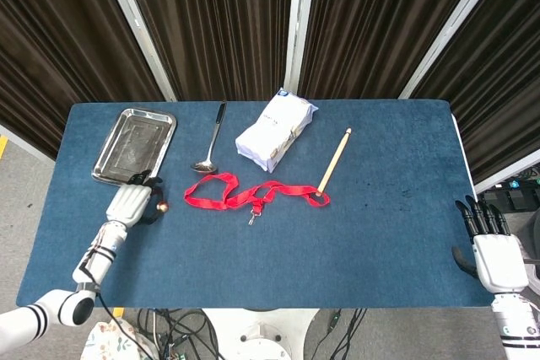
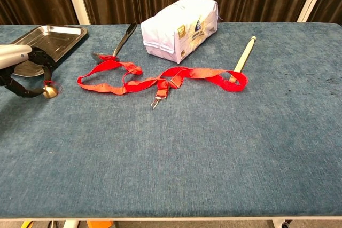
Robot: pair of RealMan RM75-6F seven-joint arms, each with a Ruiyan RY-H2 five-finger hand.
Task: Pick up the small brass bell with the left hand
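The left hand has its dark fingers curled round the small brass bell, pinching it low by the desk, probably so it can't roll.

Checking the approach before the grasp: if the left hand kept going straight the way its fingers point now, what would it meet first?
Probably the steel tray. The left hand points up the table toward the tray's near edge, while the brass bell sits just to its side by the thumb, off that line. Depth is unclear.
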